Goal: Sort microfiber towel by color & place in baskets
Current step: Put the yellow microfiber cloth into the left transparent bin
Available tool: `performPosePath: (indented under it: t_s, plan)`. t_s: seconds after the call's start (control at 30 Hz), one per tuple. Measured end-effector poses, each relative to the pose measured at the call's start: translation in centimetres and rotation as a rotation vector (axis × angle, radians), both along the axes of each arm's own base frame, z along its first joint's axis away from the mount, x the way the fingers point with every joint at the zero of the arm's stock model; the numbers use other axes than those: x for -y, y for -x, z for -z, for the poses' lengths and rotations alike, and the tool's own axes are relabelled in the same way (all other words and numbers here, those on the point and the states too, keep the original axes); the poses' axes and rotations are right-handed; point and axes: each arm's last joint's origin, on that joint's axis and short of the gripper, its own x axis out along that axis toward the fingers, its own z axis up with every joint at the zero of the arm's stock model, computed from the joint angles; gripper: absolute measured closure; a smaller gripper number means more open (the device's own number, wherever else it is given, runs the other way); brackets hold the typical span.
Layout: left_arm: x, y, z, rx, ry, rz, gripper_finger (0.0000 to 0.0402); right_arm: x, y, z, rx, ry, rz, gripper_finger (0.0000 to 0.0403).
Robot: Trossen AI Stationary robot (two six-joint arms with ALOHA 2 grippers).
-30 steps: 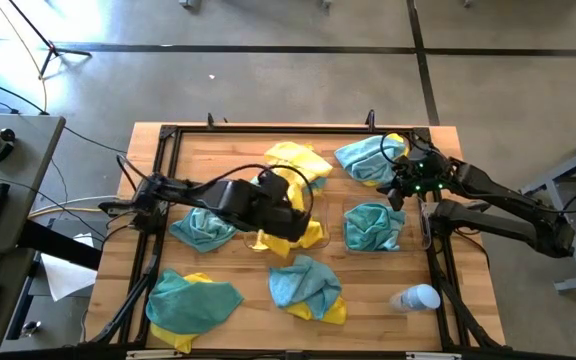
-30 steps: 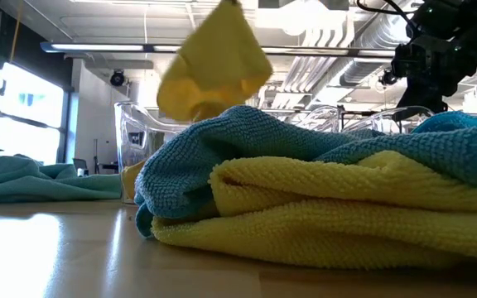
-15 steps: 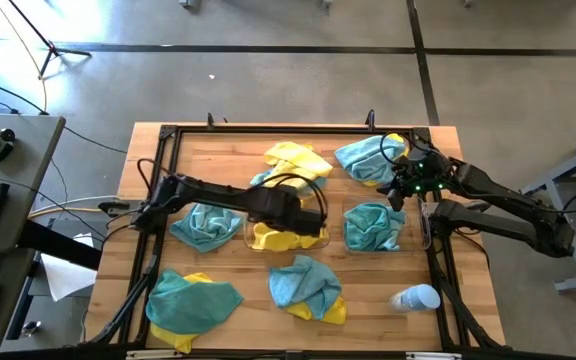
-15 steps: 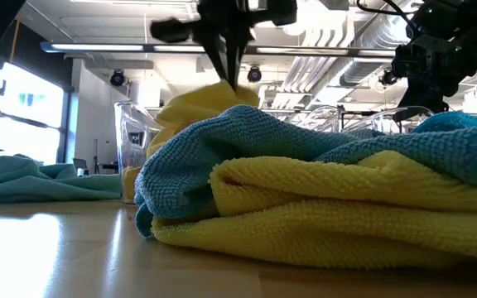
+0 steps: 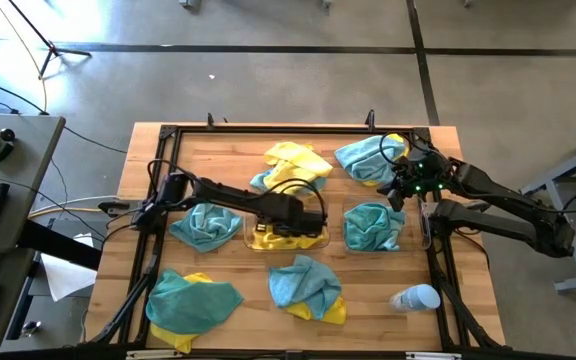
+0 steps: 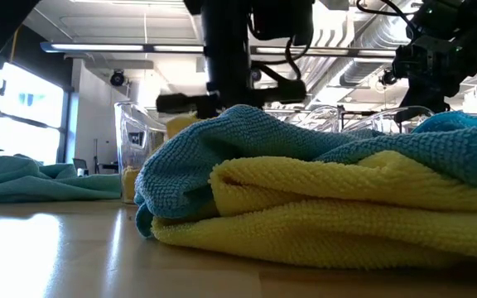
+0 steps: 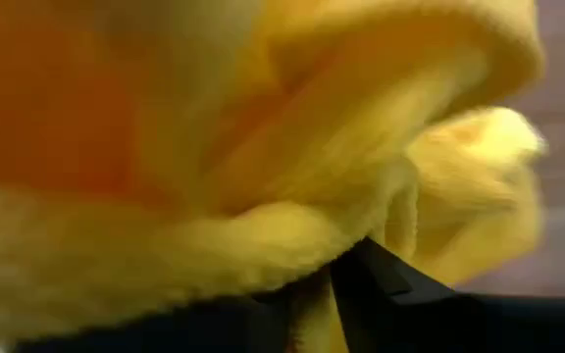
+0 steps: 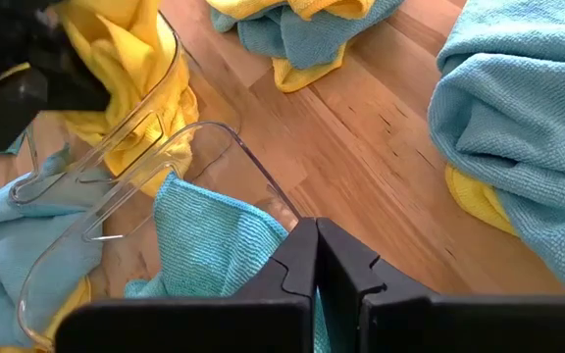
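My left gripper (image 5: 306, 226) is down inside the left clear basket (image 5: 320, 240), opening on a yellow towel (image 5: 268, 237) that lies bunched in it. The low view shows that gripper (image 6: 224, 98) behind the near pile, with yellow cloth (image 6: 180, 124) just below it. The right basket (image 5: 402, 240) holds a teal towel (image 5: 372, 226). My right gripper (image 5: 400, 188) hovers shut over the right basket's far right corner and touches nothing; its shut fingers (image 8: 317, 257) stand above the teal towel (image 8: 209, 245). My left gripper is letting go of a fold of the yellow towel (image 7: 307, 294) between its two fingers (image 7: 366, 284), coming from above and pointing down. The cloth fills the wrist view and hides how many layers it has. The rest of the towel lies bunched in the left basket.
Loose towels lie around the baskets: teal (image 5: 206, 226) on the left, teal over yellow (image 5: 190, 300) at near left, teal and yellow (image 5: 306, 286) at near middle, yellow and teal (image 5: 293, 160) at the far side, and teal (image 5: 371, 155) at far right. A bottle (image 5: 415, 298) lies near right. A black frame (image 5: 166, 150) rims the table.
My left gripper has moved down and a little toward the table's right, carrying the yellow towel from hanging high above the table down into the left basket, where the cloth now lies bunched. The right arm has kept still.
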Motion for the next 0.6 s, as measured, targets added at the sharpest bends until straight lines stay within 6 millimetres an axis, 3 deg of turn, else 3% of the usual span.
performPosePath:
  t_s: [0.2,0.33,0.6]
  plan:
    - [0.1,-0.5,1.4,0.091,0.018,0.0,0.0281,0.0,0.0,0.0,0.002,-0.004,-0.005,0.0403]
    - [0.2,-0.5,1.0,0.106,0.023,-0.003,0.0254,0.0,0.0,0.0,0.002,-0.002,-0.006,0.0403]
    - [0.8,0.3,-5.0,0.249,-0.056,0.001,0.0245,0.0,0.0,0.0,0.002,-0.003,-0.006,0.0403]
